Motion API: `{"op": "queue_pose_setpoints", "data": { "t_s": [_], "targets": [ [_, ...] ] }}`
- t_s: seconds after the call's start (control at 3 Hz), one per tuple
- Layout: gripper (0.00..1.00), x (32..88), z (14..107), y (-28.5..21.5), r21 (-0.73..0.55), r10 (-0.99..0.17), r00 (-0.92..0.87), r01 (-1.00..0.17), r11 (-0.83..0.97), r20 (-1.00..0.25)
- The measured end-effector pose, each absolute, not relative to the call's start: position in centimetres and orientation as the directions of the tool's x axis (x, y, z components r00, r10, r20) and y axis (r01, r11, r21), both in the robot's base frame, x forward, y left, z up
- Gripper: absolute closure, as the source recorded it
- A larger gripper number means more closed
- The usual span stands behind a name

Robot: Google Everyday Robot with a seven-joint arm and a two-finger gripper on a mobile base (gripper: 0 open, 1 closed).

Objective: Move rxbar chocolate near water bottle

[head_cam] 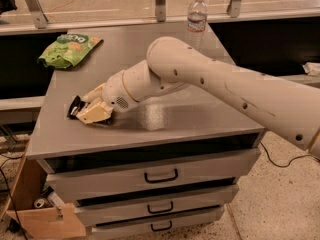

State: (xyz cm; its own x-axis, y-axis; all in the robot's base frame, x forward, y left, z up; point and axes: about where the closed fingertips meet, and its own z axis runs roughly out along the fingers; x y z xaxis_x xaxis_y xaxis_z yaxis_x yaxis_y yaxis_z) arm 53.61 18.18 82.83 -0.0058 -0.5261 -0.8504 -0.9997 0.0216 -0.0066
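Observation:
The rxbar chocolate lies flat near the left front of the grey cabinet top. Only its black left end shows; the rest is hidden under my gripper. My gripper is down on the surface right over the bar, reaching in from the right. The water bottle, clear with a white cap, stands upright at the far back edge of the top, well away from the bar and behind my arm.
A green snack bag lies at the back left of the top. Metal rail posts stand behind the cabinet. Drawers face the front. A cardboard box sits on the floor at lower left.

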Motion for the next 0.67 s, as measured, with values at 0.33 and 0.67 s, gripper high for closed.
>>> {"op": "queue_pose_setpoints", "data": {
  "t_s": [0.33, 0.67],
  "targets": [
    [1.0, 53.61, 82.98, 18.17, -0.007, -0.526, -0.006, -1.0, 0.022, -0.85],
    [1.0, 53.61, 82.99, 18.15, -0.007, -0.527, -0.006, -1.0, 0.022, -0.85]
  ]
}}
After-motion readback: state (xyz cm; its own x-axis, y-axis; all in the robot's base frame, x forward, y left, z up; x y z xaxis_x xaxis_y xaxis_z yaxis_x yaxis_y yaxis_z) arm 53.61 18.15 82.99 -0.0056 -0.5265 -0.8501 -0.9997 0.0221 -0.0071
